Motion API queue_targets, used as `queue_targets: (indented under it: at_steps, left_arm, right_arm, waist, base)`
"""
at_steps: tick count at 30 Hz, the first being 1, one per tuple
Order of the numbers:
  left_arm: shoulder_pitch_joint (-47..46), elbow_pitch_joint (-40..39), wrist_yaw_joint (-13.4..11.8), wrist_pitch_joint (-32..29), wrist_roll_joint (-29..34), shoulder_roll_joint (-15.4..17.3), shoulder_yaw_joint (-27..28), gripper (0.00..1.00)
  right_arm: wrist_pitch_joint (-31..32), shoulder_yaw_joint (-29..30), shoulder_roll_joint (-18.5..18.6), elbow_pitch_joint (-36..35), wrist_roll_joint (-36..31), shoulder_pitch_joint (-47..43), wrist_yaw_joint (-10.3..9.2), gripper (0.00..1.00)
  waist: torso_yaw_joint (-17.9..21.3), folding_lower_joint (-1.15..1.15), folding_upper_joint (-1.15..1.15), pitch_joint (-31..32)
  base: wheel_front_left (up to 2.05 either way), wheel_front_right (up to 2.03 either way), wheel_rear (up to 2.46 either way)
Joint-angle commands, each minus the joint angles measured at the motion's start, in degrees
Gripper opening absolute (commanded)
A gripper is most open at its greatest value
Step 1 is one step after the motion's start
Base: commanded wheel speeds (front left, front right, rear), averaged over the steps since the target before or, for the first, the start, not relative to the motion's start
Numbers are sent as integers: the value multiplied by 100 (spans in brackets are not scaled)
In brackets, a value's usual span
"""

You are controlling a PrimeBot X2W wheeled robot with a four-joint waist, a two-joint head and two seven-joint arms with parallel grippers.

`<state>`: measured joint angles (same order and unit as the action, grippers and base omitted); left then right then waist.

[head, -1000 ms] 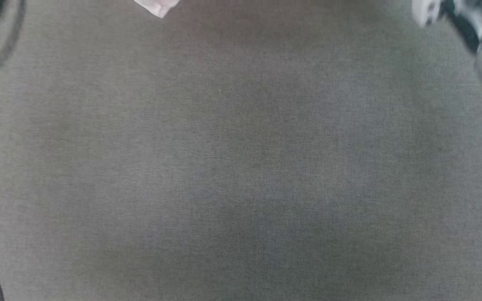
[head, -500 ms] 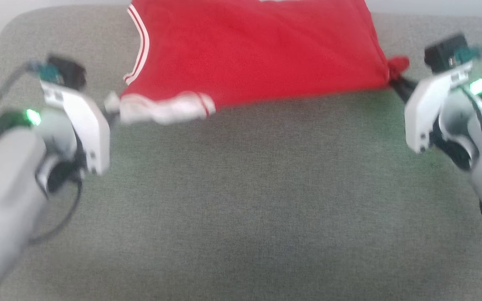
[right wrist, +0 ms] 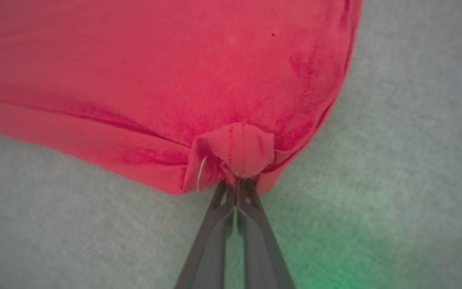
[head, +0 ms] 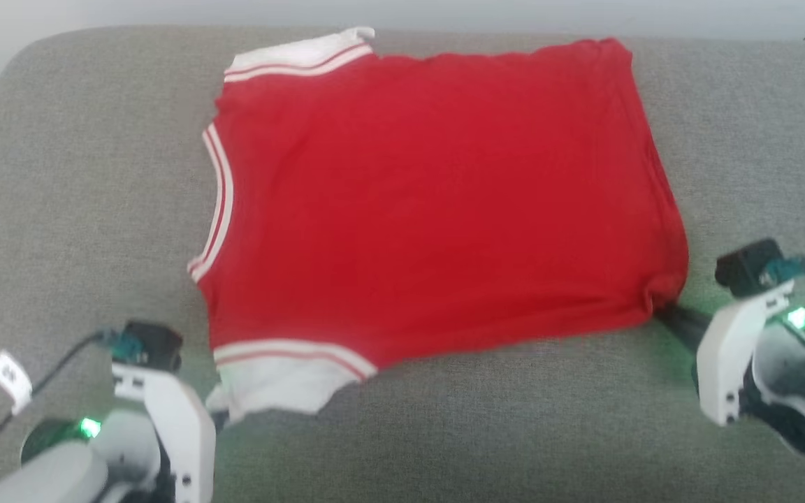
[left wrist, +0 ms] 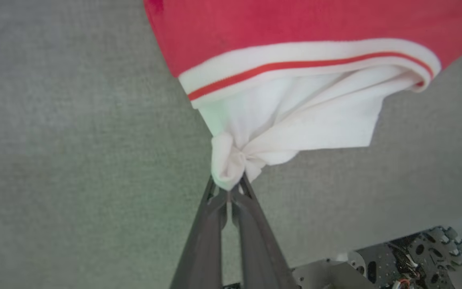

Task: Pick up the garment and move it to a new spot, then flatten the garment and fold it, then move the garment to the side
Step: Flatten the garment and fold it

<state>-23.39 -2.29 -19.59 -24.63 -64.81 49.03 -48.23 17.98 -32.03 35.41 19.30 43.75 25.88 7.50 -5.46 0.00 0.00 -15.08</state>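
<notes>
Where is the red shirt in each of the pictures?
Head view: the red shirt lies spread across the middle.
Left wrist view: it runs along the top, and its white sleeve is pinched by the left gripper.
Right wrist view: it covers the top half, one red corner pinched by the right gripper.
Shared landmark: the grey cushion under it.

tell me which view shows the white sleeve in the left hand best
The left wrist view: the white sleeve sits large, bunched where the left hand pinches it. The head view shows it small at the garment's near-left corner. The right wrist view has the garment's red corner instead.
</notes>
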Motion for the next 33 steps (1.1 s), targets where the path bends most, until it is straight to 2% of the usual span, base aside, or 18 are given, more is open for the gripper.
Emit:
queue_targets:
  at_steps: [1,6,13,18,22,27,30,33]
  left_arm:
    - [183,-123,-123,-42,-53,115,-16,0]
    - [637,-614,-467,-25,-175,373,-23,0]
    - [964,-939,-765,-92,-342,623,32,0]
    - [946,-1223,-962,-59,-321,867,187,0]
    - [597,-1484,-1045,0,-90,1124,388,0]
    - [-137,-1526,-849,-90,399,1325,565,0]
    - [-684,-1320,-600,-231,666,1255,566,0]
    - [-1310,-951,-248,-377,875,1027,533,0]
  right_arm:
    - [132,58,43,-133,-43,-314,-2,0]
    - [556,587,18,-927,-132,-1464,-1,0]
    - [1091,1357,-366,-1899,-423,-2679,-1,0]
    - [1357,1858,-611,-2514,-705,-2950,-1,0]
    - [1483,2141,-785,-2892,-892,-2732,-1,0]
    - [1651,2271,-823,-2986,-1101,-2209,-1,0]
    - [1722,2218,-771,-2902,-1193,-1742,-1,0]
    - [1687,2099,-715,-2685,-1210,-1217,-1,0]
  waist:
    - [8,0,0,-1]
    - [20,0,0,-34]
    - [105,0,0,-117]
    - [174,0,0,-173]
    - [210,0,0,-214]
    - [212,0,0,-284]
    - [208,0,0,-351]
    - [200,0,0,-440]
  base:
    - [0,0,0]
    - [0,0,0]
    - [0,0,0]
    - [0,0,0]
    - [0,0,0]
    - [0,0,0]
    - [0,0,0]
    - [0,0,0]
